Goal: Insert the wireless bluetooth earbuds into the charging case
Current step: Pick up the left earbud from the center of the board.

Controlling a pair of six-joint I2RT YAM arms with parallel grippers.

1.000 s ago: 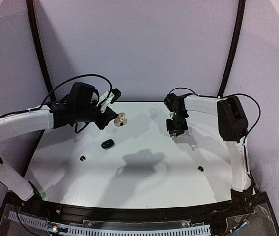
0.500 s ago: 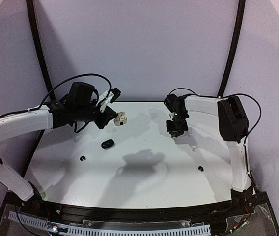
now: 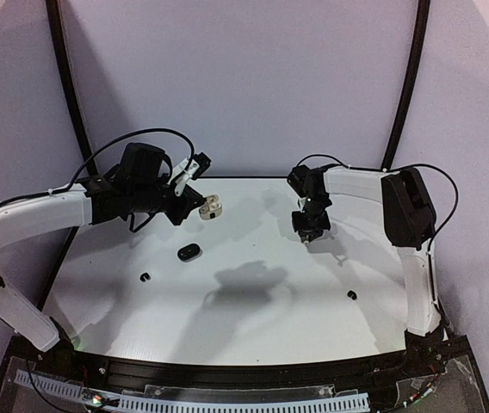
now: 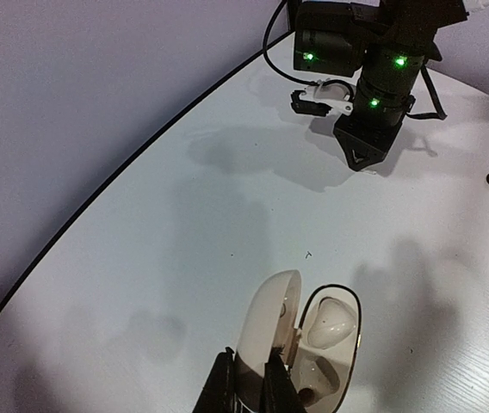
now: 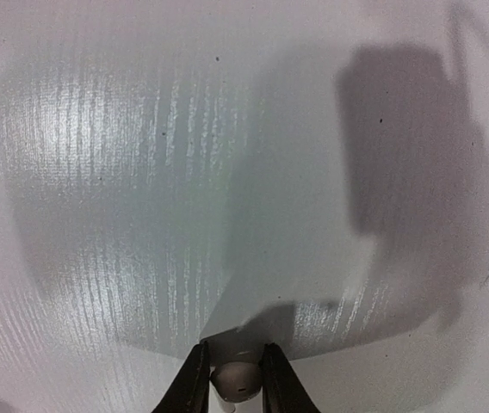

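Little has shifted since a second ago, only the right gripper (image 5: 233, 377) drawing its fingers in. They now pinch a small white rounded earbud (image 5: 236, 385), whose lower part is cut off by the frame edge and which is too tiny to see from above. Well to its left over the white table (image 3: 253, 331), the left gripper (image 4: 251, 397) clamps a glossy white charging case (image 4: 331, 348), lid open, with another white earbud (image 4: 329, 320) seated inside.

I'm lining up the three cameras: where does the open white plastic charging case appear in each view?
Top external: open white plastic charging case, left of centre.
Left wrist: the case at bottom centre.
Right wrist: not in view.
Shared landmark: the white table, in all three.
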